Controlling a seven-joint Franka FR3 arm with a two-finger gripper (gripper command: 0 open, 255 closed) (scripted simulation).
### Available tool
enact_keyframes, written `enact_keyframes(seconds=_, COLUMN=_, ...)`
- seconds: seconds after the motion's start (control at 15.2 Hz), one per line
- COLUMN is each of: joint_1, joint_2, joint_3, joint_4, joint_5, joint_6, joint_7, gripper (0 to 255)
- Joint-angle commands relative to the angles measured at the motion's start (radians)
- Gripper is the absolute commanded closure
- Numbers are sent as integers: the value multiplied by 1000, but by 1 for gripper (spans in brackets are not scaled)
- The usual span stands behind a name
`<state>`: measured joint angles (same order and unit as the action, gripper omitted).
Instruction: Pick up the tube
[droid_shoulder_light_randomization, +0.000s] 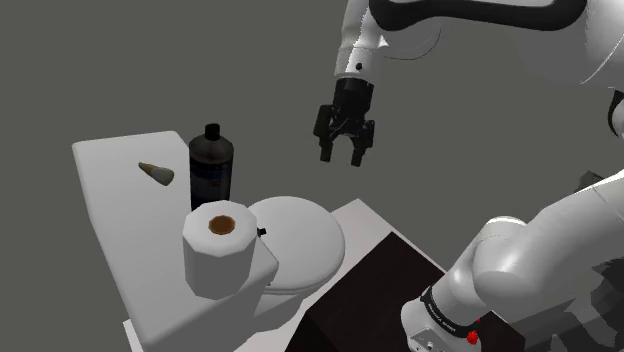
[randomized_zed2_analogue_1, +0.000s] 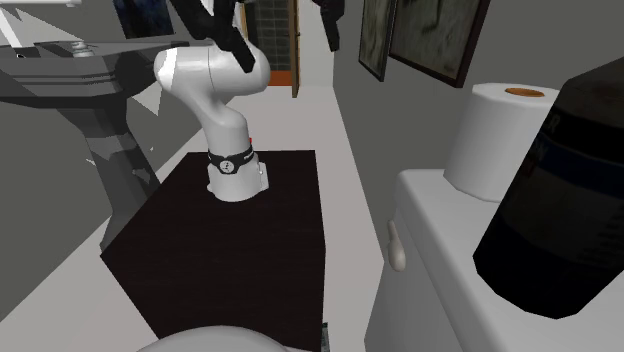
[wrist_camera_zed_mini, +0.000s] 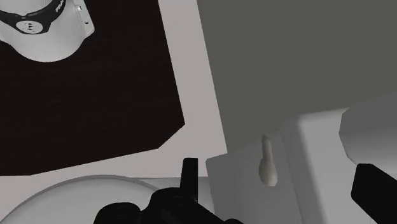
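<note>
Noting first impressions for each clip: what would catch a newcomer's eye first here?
The black gripper hangs open in mid-air over a white toilet. On the tank top stand a dark bottle and a white paper roll. The small tapered tube lies apart from them, to the shoulder view's left of the bottle.

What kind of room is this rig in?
Most likely a bathroom: a white toilet, a toilet paper roll on its tank, and what looks like a pedestal sink.
</note>
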<state>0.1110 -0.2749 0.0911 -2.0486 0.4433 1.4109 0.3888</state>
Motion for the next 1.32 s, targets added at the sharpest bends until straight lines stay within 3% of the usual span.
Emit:
enact_keyframes(seconds=0.0, joint_1=8, joint_2=75, joint_3=8, joint_4=72, joint_5=50, joint_6=-18, joint_7=49, gripper=0)
enact_keyframes(seconds=0.59, joint_1=45, joint_2=387, joint_3=45, joint_4=398, joint_5=272, joint_6=-72, joint_7=283, gripper=0)
enact_keyframes(seconds=1.12, joint_1=70, joint_2=697, joint_3=82, joint_4=760, joint_5=456, joint_6=-99, joint_7=510, gripper=0)
enact_keyframes(seconds=1.25, joint_1=71, joint_2=695, joint_3=81, joint_4=734, joint_5=451, joint_6=-84, joint_7=491, gripper=0)
